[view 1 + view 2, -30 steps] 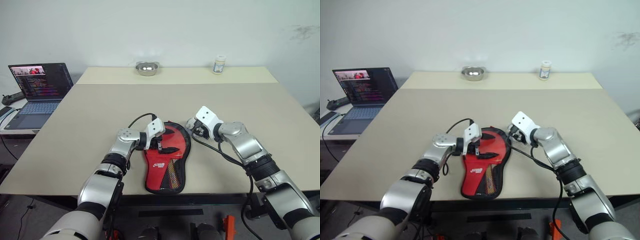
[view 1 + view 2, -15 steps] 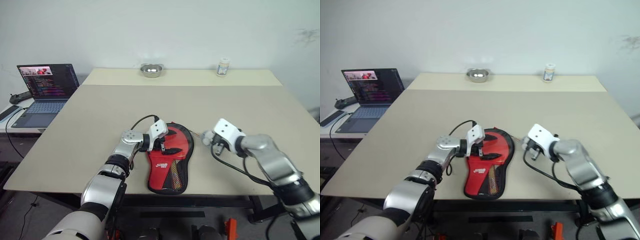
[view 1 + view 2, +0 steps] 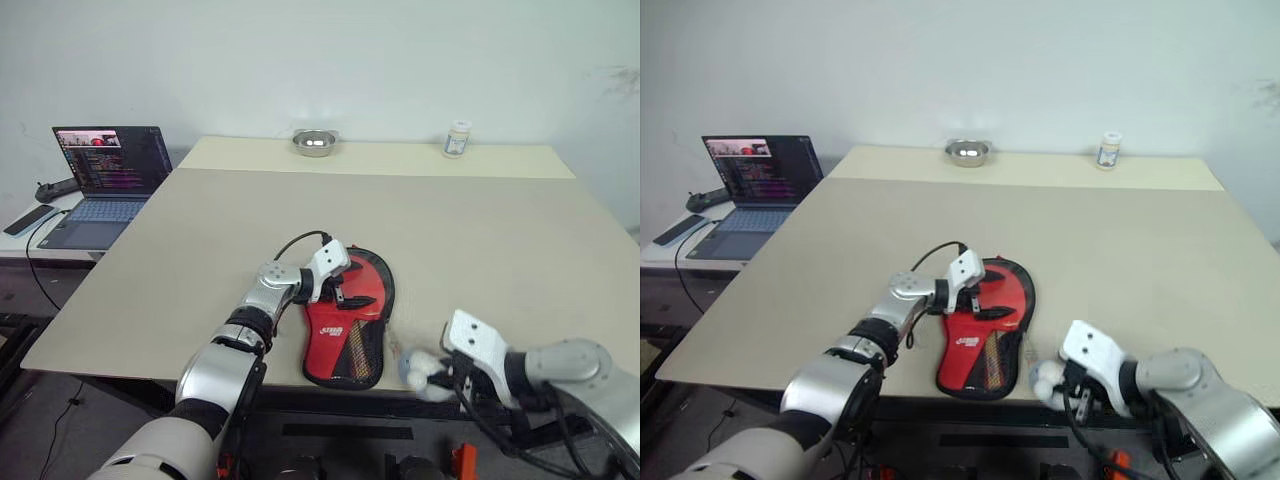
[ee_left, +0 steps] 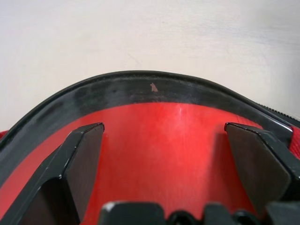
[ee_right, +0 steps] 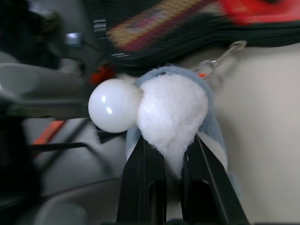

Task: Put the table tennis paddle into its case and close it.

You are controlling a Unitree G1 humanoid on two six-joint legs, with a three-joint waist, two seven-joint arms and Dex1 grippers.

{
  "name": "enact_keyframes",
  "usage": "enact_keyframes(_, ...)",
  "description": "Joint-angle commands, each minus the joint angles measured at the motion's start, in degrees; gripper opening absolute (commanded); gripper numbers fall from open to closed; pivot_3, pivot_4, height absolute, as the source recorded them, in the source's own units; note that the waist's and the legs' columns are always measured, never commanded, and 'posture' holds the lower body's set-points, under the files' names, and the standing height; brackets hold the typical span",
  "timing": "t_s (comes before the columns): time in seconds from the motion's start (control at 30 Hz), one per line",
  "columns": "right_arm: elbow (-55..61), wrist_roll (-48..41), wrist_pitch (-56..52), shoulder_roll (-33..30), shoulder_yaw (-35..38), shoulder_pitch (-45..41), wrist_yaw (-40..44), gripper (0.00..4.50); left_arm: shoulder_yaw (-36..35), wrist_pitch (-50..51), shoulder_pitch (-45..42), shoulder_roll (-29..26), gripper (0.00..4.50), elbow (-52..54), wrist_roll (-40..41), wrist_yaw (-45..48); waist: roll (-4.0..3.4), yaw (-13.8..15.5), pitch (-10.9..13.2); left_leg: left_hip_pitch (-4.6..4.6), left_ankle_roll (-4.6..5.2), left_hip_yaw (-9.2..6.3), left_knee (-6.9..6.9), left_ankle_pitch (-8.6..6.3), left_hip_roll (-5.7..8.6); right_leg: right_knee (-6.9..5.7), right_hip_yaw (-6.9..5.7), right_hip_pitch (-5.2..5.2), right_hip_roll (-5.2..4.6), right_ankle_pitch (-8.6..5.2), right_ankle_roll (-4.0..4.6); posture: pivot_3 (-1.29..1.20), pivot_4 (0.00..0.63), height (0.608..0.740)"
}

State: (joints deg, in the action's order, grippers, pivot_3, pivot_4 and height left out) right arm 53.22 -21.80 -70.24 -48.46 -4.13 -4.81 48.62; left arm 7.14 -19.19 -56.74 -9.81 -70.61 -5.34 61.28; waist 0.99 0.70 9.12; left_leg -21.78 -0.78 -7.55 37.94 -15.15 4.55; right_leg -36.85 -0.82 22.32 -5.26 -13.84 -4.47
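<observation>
Case (image 3: pixel 345 318) lying long-ways toward table (image 3: pixel 480 230) edge, under wide-open left claw (image 3: pixel 343 287); right claw (image 5: pixel 171 157) pinching fluffy zipper charm (image 5: pixel 171 110) beside case.

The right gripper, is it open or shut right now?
Shut: the right gripper pinches a fluffy white-and-blue charm between its black fingers.

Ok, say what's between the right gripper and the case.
A fluffy white charm with a white ball, pinched in the right gripper, its metal ring reaching toward the case; right wrist view.
</observation>
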Motion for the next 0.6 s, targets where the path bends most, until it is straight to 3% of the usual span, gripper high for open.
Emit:
enact_keyframes(0.03,5.7,-5.6,-2.7,-1.9,3.3,3.6,1.7,0.0,2.7,0.9,0.7,1.4,4.5,-2.9,-3.5,-1.3,0.06,0.4,0.0,0.0,0.01,0.0,0.0,-0.02,0.0,0.03,0.0,-0.01,0.0,-0.01,-0.02,0.0,0.15,0.74)
enact_keyframes(0.2,6.8,-16.6,-0.5,-5.2,5.9,10.2,-1.8,0.0,3.0,0.9,-0.3,2.7,4.5,-3.6,-4.5,-1.9,0.1,0.7,0.0,0.0,0.0,0.01,-0.01,-0.06,-0.02,0.06,-0.01,-0.03,0.0,-0.03,-0.04,0.0,0.15,0.74)
enact_keyframes(0.33,6.8,-27.5,2.7,-7.1,5.0,12.0,-9.3,0.0,3.0,0.9,-1.0,3.4,4.5,-4.0,-5.2,-2.4,0.14,0.7,0.0,0.03,0.0,0.03,-0.01,-0.07,-0.04,0.07,0.0,-0.05,0.0,-0.03,-0.04,0.0,0.15,0.74)
enact_keyframes(0.53,6.8,-32.7,1.3,-4.7,3.8,10.0,-20.1,0.0,3.1,0.2,-1.4,4.0,4.5,-4.1,-6.0,-2.1,0.21,0.7,0.1,0.0,0.03,0.04,-0.03,-0.12,-0.03,0.13,0.0,-0.04,-0.01,-0.03,-0.04,0.0,0.15,0.74)
enact_keyframes(0.6,6.7,-35.2,0.8,-5.7,5.8,9.1,-19.8,0.69,3.1,-0.2,-1.1,3.8,4.5,-4.0,-6.1,-1.9,0.24,0.7,0.1,0.0,0.06,0.05,-0.02,-0.13,-0.04,0.14,0.01,-0.04,-0.01,-0.03,-0.05,0.0,0.15,0.74)
